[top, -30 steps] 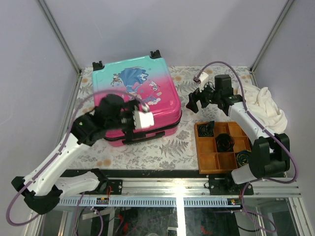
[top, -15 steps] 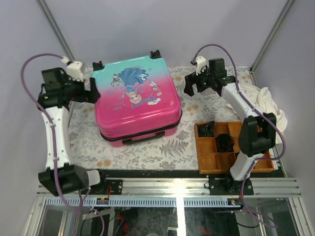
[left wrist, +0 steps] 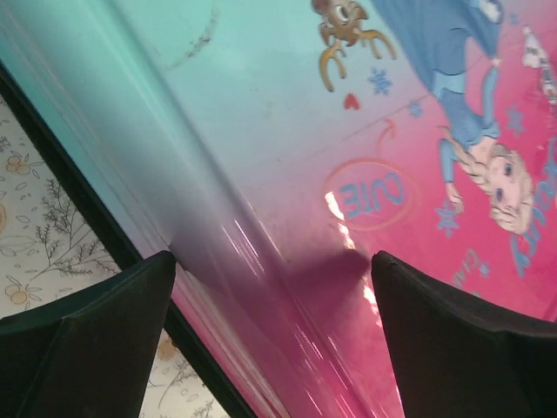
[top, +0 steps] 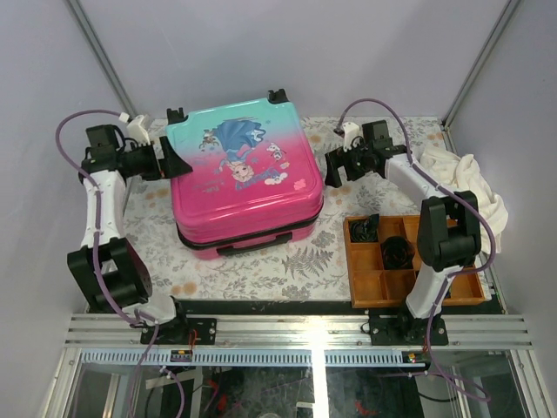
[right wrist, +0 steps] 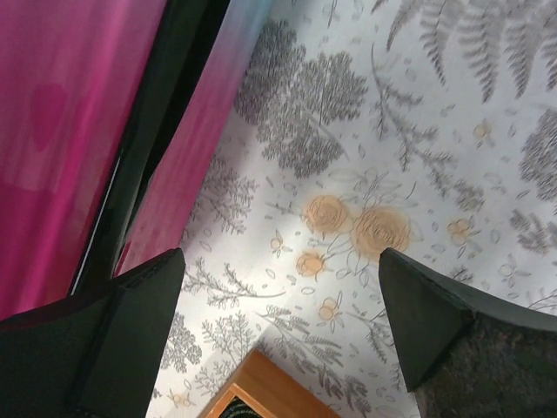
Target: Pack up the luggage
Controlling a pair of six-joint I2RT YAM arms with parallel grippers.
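**Twin arms flank closed suitcase**

The luggage (top: 239, 178), its pink-to-teal shell shut and printed side up, lies flat on the floral-covered bench (top: 322, 252), left of centre, with its wheels toward the far wall. The left end effector (top: 174, 158) hovers at the case's far left edge, fingers spread wide and gripping nothing; whether it touches the shell cannot be told. The right end effector (top: 333, 170), likewise spread and empty, hangs just beside the case's right flank. A wooden compartment tray (top: 383, 283) holding dark items (top: 398, 251) and a crumpled white cloth (top: 470, 187) sit to the right
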